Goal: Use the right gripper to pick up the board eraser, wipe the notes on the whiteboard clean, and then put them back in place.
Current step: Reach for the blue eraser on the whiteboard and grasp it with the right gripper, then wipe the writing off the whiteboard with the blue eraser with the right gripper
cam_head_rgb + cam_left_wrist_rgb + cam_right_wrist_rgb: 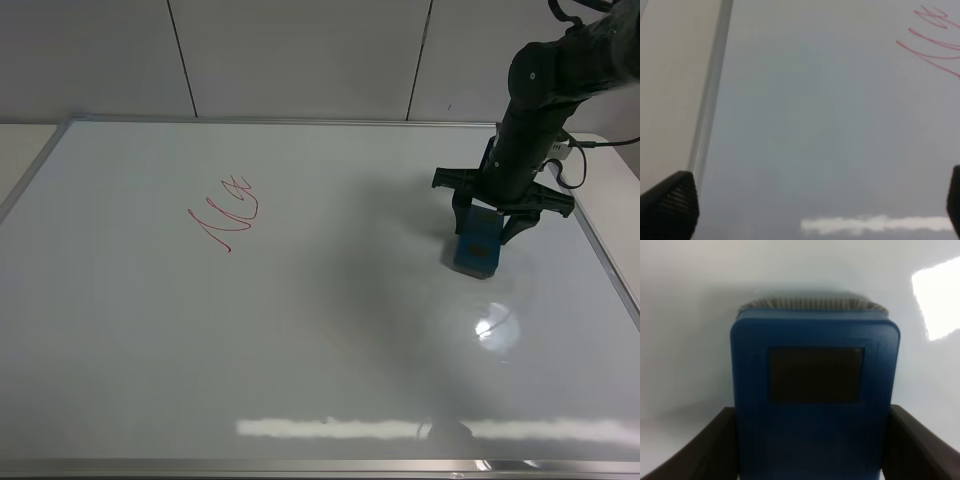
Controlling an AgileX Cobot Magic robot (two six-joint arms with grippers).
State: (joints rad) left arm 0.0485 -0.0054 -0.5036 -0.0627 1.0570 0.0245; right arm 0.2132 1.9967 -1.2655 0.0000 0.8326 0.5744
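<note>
As my right gripper (488, 224) pinches the board eraser (476, 250) by its sides near the whiteboard's (300, 340) right edge, well apart from the red notes (225, 212) toward its left edge, I risk it twisting loose if I press unevenly while wiping.

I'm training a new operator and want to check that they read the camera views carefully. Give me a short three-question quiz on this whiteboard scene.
1. True or false: the notes are already wiped off the whiteboard.
2. What is the right gripper closed on? A) a marker B) the board eraser C) nothing
3. Fill in: the notes are written in ___ ink.

Key:
1. False. The scribble is intact on the left part of the board.
2. B. The fingers clamp the eraser's two sides while it sits on the board.
3. Red.
</note>
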